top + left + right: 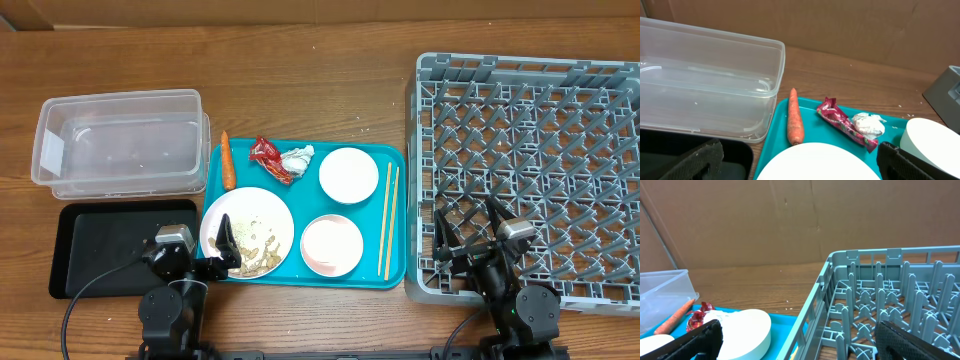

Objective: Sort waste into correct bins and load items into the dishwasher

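On the teal tray [385, 160] lie an orange carrot [227, 162], a crumpled red wrapper [268, 160] and a white tissue [297, 157]. A white plate [240, 215] holds beige food bits [257, 255]. A white bowl [348, 175], a pale pink bowl [331, 245] and two chopsticks [388, 220] lie beside it. No cup shows. My left gripper [200, 255] is open and empty over the plate's near edge [815, 160]; the carrot [795, 122], wrapper [842, 122] and tissue [869, 124] lie ahead. My right gripper [470, 230] is open and empty over the grey rack's [530, 100] near-left corner [800, 345].
A clear tub [120, 140] stands at the far left with a black tray [100, 245] in front of it; both show in the left wrist view, tub [705, 85] and tray [740, 160]. The rack's wall [820, 295] separates my right gripper from the white bowl [747, 327].
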{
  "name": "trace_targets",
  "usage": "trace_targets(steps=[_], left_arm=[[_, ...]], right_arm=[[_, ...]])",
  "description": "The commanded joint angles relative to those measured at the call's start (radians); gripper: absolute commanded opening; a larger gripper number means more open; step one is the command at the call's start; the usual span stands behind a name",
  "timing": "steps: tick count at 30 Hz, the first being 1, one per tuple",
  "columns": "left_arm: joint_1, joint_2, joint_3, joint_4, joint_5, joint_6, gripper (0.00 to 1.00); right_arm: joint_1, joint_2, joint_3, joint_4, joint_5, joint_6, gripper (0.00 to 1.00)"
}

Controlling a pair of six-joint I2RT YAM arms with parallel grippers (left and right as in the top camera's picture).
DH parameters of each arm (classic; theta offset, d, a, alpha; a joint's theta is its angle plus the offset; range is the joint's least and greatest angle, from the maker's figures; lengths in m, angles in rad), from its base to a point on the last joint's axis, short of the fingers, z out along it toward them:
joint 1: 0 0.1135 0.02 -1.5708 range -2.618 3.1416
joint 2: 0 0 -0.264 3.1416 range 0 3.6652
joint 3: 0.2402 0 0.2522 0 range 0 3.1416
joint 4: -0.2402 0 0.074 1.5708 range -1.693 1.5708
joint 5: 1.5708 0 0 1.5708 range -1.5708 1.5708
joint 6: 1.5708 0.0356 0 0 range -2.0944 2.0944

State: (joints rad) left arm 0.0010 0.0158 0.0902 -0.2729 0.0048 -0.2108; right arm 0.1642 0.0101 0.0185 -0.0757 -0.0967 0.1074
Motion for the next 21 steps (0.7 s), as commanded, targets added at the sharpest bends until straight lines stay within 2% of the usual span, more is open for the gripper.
trace_targets(steps=[1,21], left_arm=[[0.007,-0.010,-0.008,0.005,0.004,-0.014,1.00],[0.007,-0.010,-0.008,0.010,-0.009,-0.011,1.00]], right_arm=[[-0.003,-0.007,-0.011,0.003,0.006,-0.003,1.00],[-0.003,-0.007,-0.011,0.008,0.005,-0.003,1.00]])
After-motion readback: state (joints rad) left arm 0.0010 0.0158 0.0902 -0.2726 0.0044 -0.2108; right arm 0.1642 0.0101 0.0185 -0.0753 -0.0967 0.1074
